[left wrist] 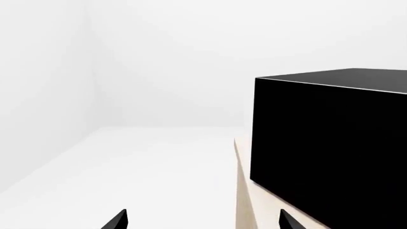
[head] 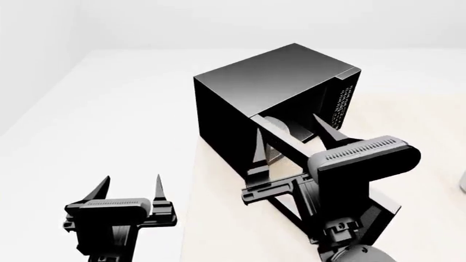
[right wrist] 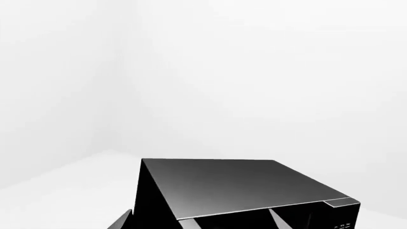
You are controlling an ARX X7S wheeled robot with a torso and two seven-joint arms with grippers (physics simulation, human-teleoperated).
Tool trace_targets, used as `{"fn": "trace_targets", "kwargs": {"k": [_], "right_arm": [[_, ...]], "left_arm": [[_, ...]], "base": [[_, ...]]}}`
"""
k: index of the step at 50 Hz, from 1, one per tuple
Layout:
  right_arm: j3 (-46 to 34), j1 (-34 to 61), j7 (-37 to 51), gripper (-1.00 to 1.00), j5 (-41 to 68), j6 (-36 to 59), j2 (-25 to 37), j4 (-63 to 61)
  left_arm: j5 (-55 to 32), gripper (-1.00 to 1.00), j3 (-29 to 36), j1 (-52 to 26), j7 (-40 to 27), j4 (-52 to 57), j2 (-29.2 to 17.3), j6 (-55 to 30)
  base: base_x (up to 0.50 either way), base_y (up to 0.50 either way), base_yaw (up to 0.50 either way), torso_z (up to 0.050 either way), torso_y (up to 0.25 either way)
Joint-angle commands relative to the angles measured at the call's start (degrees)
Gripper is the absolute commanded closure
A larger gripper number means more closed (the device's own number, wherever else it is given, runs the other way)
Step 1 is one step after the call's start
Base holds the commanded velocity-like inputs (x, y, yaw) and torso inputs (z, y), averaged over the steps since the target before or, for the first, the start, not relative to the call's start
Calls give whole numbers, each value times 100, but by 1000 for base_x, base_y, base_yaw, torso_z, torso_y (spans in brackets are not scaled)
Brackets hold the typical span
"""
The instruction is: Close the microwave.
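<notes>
The black microwave (head: 269, 82) stands on the beige table (head: 218, 229), its button panel (head: 342, 103) on the right of the front. Its cavity is open and a white plate (head: 280, 131) shows inside. The door (head: 384, 212) is swung out toward me, mostly hidden behind my right arm. My right gripper (head: 291, 143) is open, raised in front of the cavity, fingertips near its upper edge and touching nothing. From the right wrist I look over the microwave top (right wrist: 235, 183). My left gripper (head: 130, 188) is open and empty, left of the table, facing the microwave's side (left wrist: 330, 143).
The table's left edge (left wrist: 245, 191) runs just beside the left gripper (left wrist: 202, 222). White floor and walls lie beyond. A small grey object (head: 463, 180) shows at the far right edge of the head view.
</notes>
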Motion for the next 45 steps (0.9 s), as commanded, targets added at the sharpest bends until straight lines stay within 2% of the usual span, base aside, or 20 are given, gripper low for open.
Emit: {"fn": "trace_targets", "kwargs": {"k": [1,25,45], "right_arm": [[-170,99,-43,-100,116,138,-31,18],[-553,96,-45,-100,120,161,24,176],[-611,-234,-97,-100,174,-223,32,532]], "left_arm": [[-37,-100,0,-9,-23,24,-25,-16],[-63,-100,34,-13,-59,-26,-48,31],[-87,-100,70,2,-92,-1,-78,39]], "base": [[0,0,0,0,0],[0,0,0,0,0],[0,0,0,0,0]]}}
